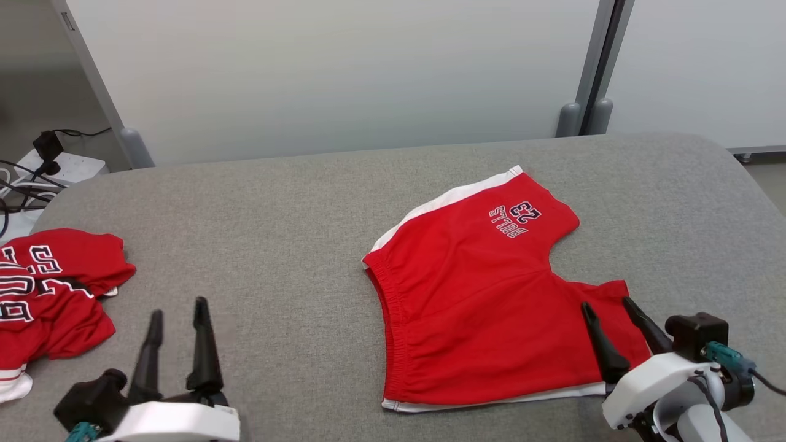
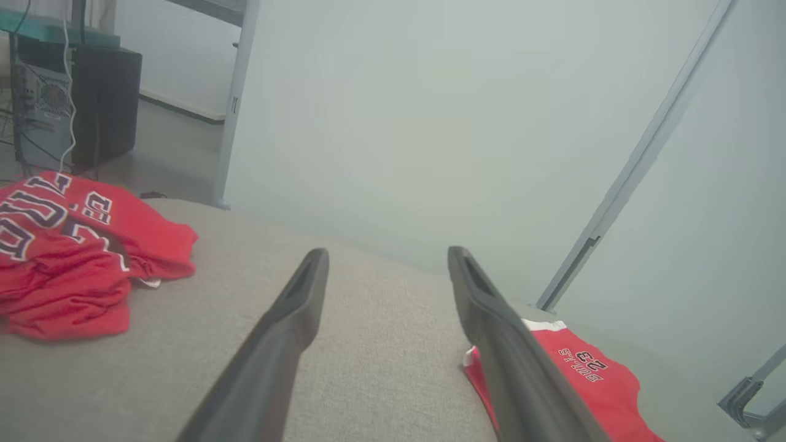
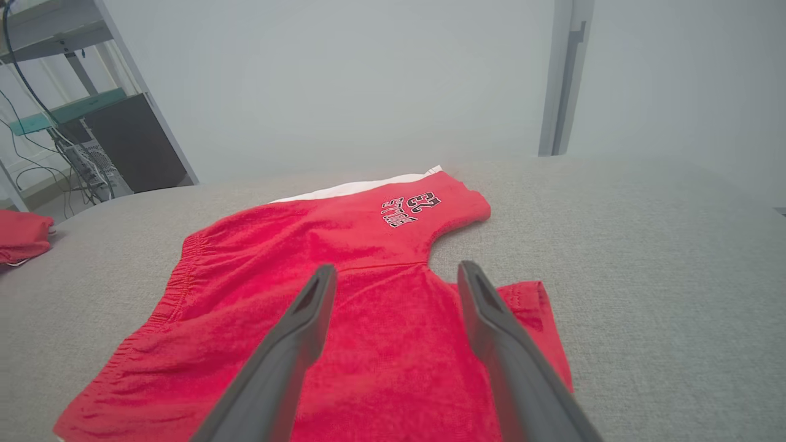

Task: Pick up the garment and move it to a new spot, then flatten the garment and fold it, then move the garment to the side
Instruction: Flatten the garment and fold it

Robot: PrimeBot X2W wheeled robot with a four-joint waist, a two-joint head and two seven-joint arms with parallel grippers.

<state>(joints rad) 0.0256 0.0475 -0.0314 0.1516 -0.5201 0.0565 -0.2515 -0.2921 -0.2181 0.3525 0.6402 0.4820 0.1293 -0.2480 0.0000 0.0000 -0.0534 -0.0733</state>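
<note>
The garment (image 1: pixel 479 294) is a pair of red shorts with white side stripes and a "BULLS 23" print. It lies spread flat on the grey table (image 1: pixel 276 215), right of centre, waistband to the left. My right gripper (image 1: pixel 607 303) hangs open just above the near right leg, holding nothing; in the right wrist view the shorts (image 3: pixel 344 294) lie under and ahead of its fingers (image 3: pixel 397 267). My left gripper (image 1: pixel 178 307) stands open over bare table at the lower left, well apart from the shorts (image 2: pixel 589 374), empty (image 2: pixel 387 252).
A crumpled red jersey (image 1: pixel 49 288) with large lettering lies at the table's left edge, also in the left wrist view (image 2: pixel 67 258). A power strip and cables (image 1: pixel 55 162) sit on the floor beyond the left corner. Pale wall panels stand behind the table.
</note>
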